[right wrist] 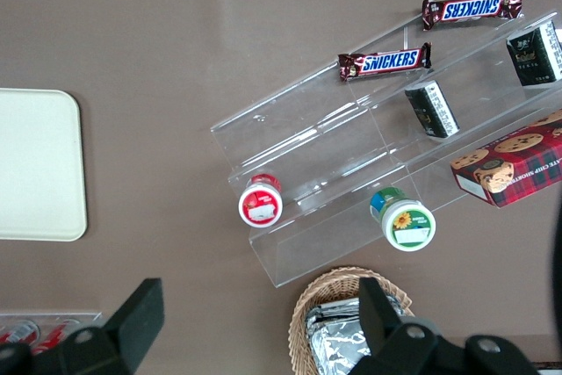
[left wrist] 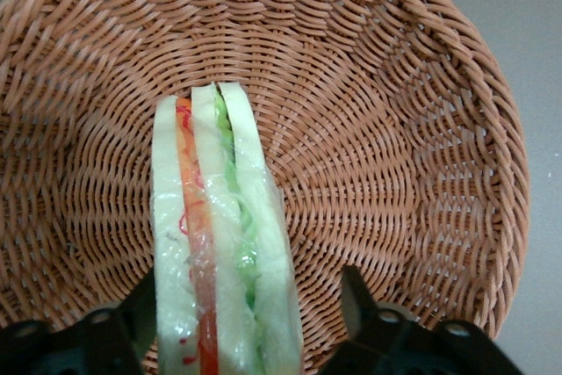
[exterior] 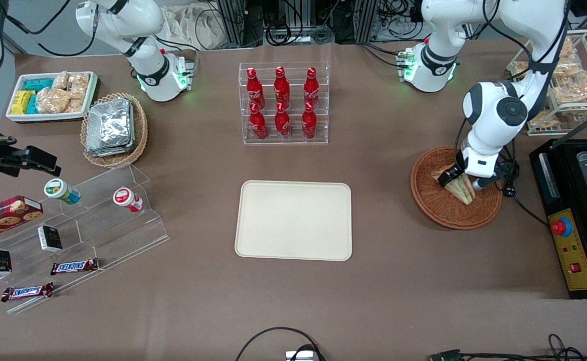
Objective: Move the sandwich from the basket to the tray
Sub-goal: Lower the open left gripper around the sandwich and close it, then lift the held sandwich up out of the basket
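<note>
A reddish-brown woven pattern is shown by the basket. Pale bread with green, orange and red layers is seen on the sandwich, flanked by the black gripper in the basket. The tray is coloured plain cream-beige, the surface brown.

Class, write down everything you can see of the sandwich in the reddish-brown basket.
The sandwich is a wedge of pale bread standing on edge in the woven basket, its cut side showing orange, red and green filling under what looks like clear wrap. The hand is down over it, open, one finger touching one bread face and the other a little off. The tray lies bare.
</note>
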